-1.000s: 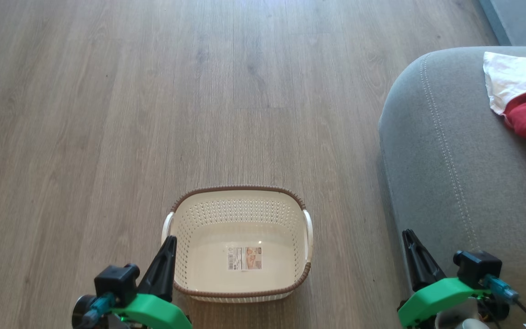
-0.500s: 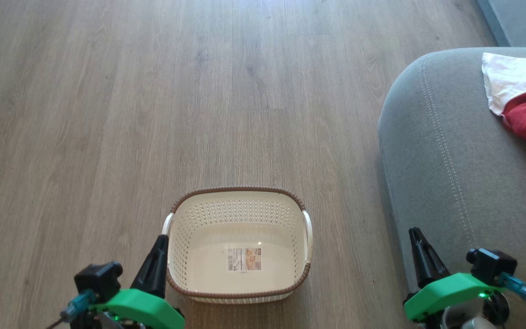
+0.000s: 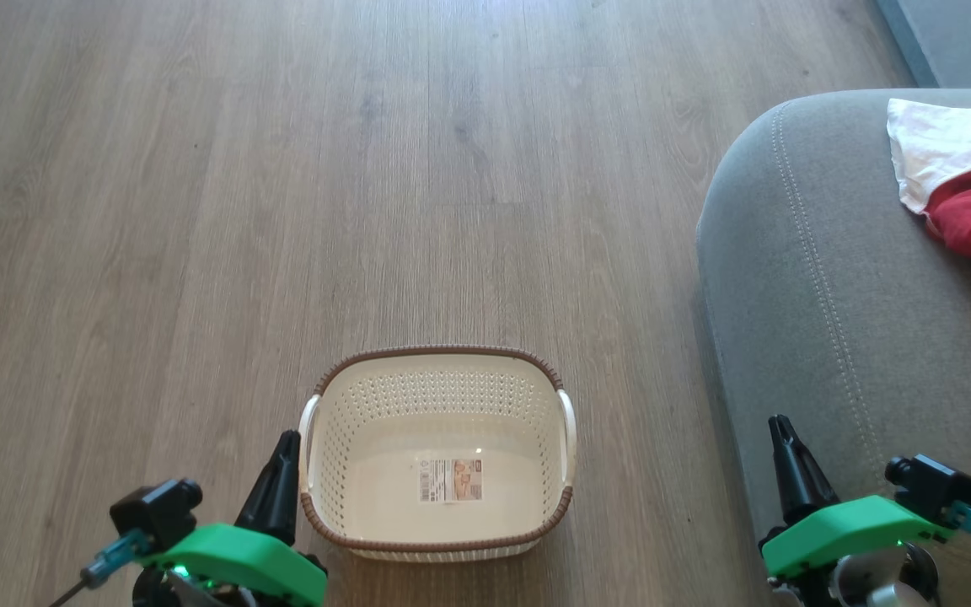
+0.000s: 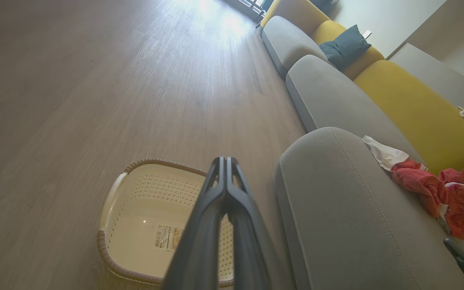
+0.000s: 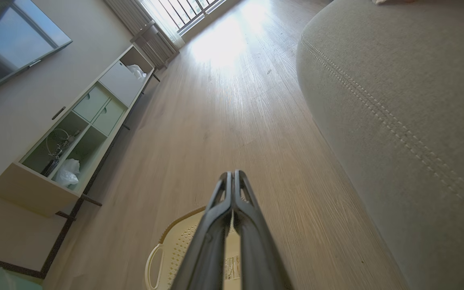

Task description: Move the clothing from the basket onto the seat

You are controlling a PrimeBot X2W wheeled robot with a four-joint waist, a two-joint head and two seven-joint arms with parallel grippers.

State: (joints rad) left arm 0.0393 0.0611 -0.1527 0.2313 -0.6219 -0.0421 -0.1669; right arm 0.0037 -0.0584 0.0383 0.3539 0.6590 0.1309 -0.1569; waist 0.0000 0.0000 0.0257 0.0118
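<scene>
The cream basket [image 3: 439,539] with a brown rim stands on the wood floor, its inside bare down to the label on its base; it also appears as the basket [image 4: 115,225] and the basket [image 5: 175,249]. Red and white clothing [image 3: 970,198] lies on the grey seat [image 3: 831,295] at the right. The left wrist view shows the clothing [image 4: 441,189] bunched on the seat [image 4: 336,209]. My left gripper [image 3: 287,440] is shut and empty beside the basket's left handle. My right gripper [image 3: 780,421] is shut and empty at the seat's front edge.
More grey and yellow sofa cushions [image 4: 409,100] run beyond the seat, with a dark teal pillow [image 4: 344,46]. A low shelf unit [image 5: 79,125] stands along the wall under a screen. Open wood floor [image 3: 283,169] stretches ahead of the basket.
Both arms have drawn back and outward, the left gripper sliding left off the basket's corner, the right one shifting right. Both stay shut. Basket and clothing have not moved.
</scene>
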